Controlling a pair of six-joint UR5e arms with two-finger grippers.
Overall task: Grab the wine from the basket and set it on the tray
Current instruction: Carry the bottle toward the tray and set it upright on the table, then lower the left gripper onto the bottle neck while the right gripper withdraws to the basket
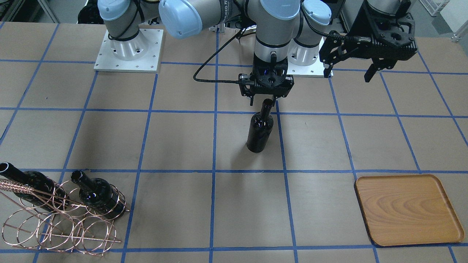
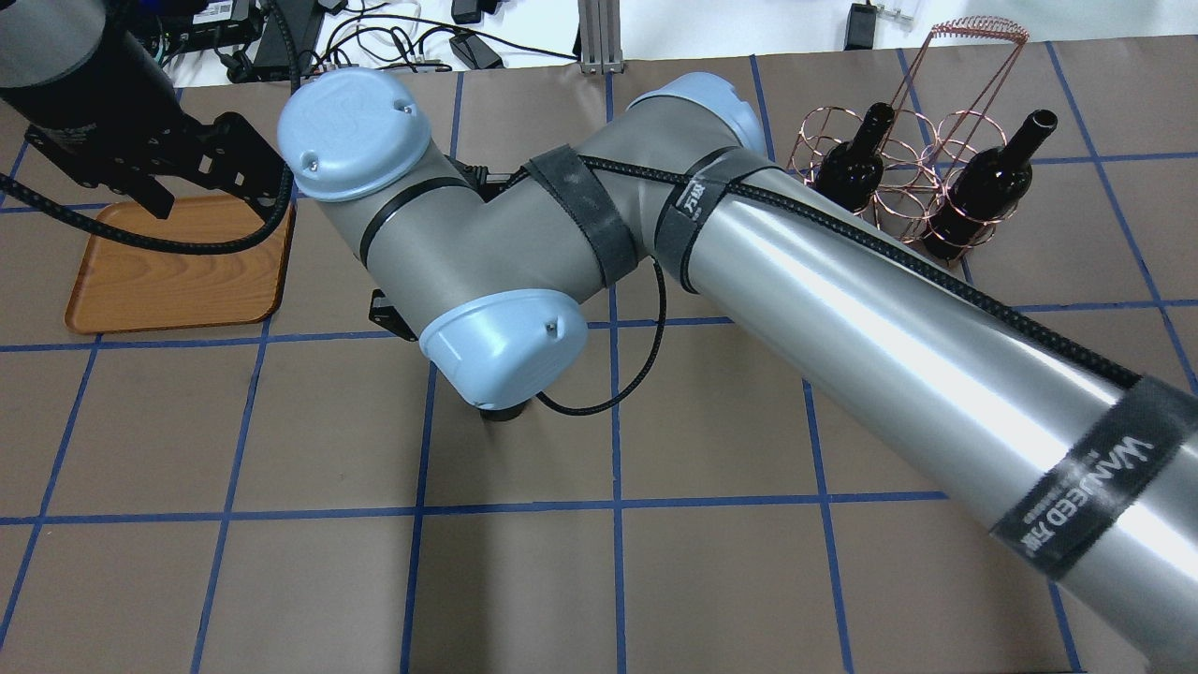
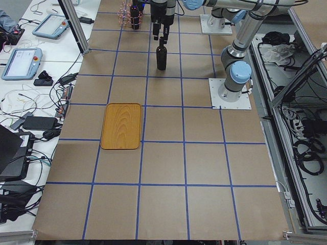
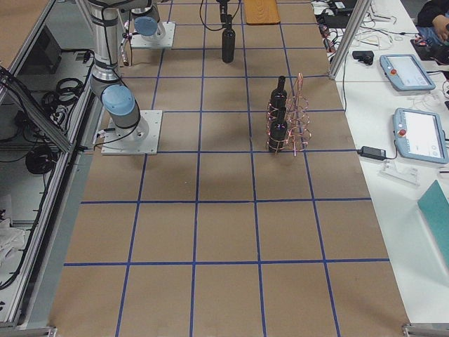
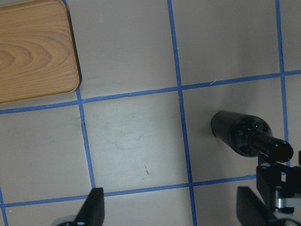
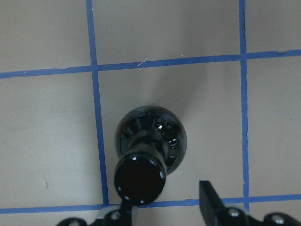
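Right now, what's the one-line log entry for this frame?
right jaws: open, astride upright bottle top, mid-table | left jaws: open, raised | basket: two bottles | tray: bare

wine (image 1: pixel 260 128): glossy dark glass | tray (image 1: pixel 407 210): smooth grained wood | basket (image 1: pixel 62 219): shiny coppery wire | table (image 1: pixel 182 146) — matt brown paper

Robotics lab, a test cell. Long table (image 3: pixel 204 168) papered brown and gridded edge to edge with blue tape lines (image 3: pixel 184 143). Two industrial robot arms (image 3: pixel 244 38) stand bolted to metal base plates (image 3: pixel 230 94) near one long edge. A white bench (image 4: pixel 393 182) runs beyond the opposite long edge and carries teach pendants (image 4: pixel 421 133), a black power brick (image 3: pixel 37 122) and loose cables (image 3: pixel 25 107). Aluminium frame posts (image 3: pixel 74 25) rise at that edge. Cable bundles (image 3: pixel 306 148) lie behind the arms.
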